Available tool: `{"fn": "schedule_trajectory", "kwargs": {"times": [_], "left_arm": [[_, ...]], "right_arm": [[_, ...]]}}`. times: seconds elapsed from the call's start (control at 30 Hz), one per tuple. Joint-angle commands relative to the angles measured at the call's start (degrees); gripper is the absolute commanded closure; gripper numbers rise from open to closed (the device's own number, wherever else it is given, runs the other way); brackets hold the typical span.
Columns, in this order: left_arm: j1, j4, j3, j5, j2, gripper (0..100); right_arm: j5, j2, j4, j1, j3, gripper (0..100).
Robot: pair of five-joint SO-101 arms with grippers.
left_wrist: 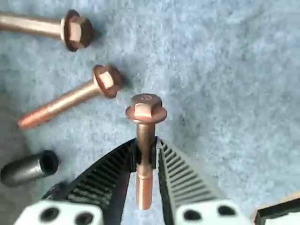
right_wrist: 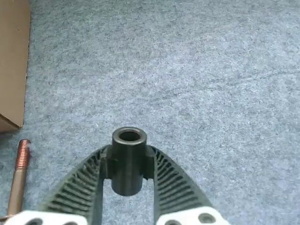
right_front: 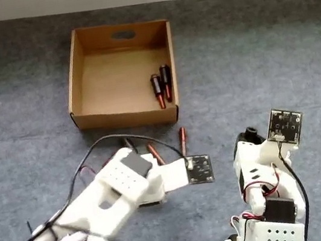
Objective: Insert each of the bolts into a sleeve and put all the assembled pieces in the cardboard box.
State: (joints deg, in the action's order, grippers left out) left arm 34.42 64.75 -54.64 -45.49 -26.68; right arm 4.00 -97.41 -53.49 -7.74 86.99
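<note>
A: Grey carpet is laid over the counter. What is held by the left fingers?
B: A bolt is clamped by its shank; a sleeve is gripped between the slightly parted right fingers.
A: And the cardboard box?
B: Two assembled pieces are laid inside.

At least three bare bolts; two empty sleeves; two assembled pieces; one cardboard box
</note>
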Motion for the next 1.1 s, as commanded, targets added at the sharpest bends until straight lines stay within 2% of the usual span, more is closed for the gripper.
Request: {"fn": "schedule_trajectory", "kwargs": {"times": [0.0, 0.27, 0.5, 0.73, 0.87, 1.07], "left_arm": [[-3.74, 0.70, -4.97, 0.44, -9.54, 99], [-11.38, 1.14, -9.80, 0.44, -10.42, 98], [-12.26, 0.53, -9.45, 2.99, -10.86, 78], [-12.09, -5.98, -10.07, 3.25, -10.33, 79], [-11.91, -6.77, -10.15, 3.34, -10.33, 80], [-11.91, -10.99, -13.85, 7.38, -10.33, 80]], "right_arm": [[0.00, -0.75, 0.13, -0.48, -2.15, 99.3], [0.00, -0.75, 0.13, -0.48, -2.07, 99.3], [0.00, -0.75, 0.13, -0.40, -1.98, 99.3], [0.00, -0.75, 0.13, -0.40, -1.80, 99.3], [0.00, -0.75, 0.13, -0.40, -1.80, 99.3], [0.00, -0.75, 0.13, -0.40, -1.80, 99.3]]}}
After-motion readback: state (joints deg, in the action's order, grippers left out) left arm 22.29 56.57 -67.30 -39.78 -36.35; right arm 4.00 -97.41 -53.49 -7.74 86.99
